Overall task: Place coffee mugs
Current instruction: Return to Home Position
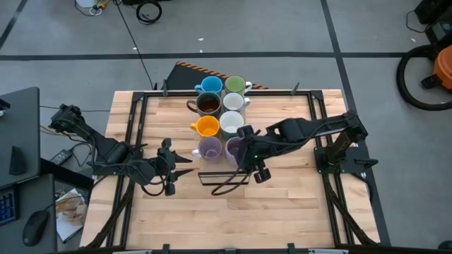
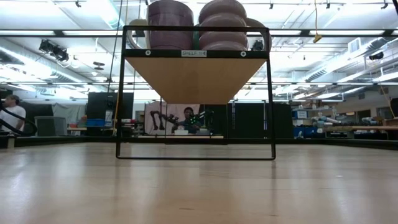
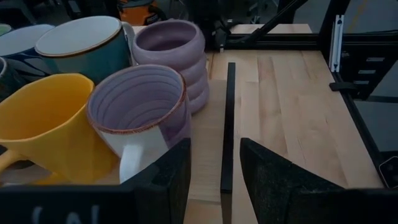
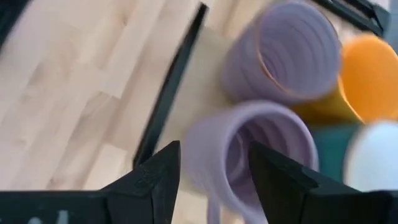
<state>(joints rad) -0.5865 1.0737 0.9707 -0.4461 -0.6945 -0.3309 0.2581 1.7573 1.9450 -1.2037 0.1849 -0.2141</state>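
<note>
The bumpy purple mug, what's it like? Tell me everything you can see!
The pale lavender ceramic mug is shaped like soft stacked rings. It is glossy and looks empty. It stands upright, mouth up, at one end of the raised wooden shelf, beside a second lavender mug with a white handle. The right gripper hangs open close by it.

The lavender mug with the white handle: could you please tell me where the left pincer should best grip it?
Probably by its white handle, coming from the left arm's side: the handle juts toward the open left pincer, with nothing between, while the orange mug and the bulbous lavender mug crowd the body's other sides.
</note>
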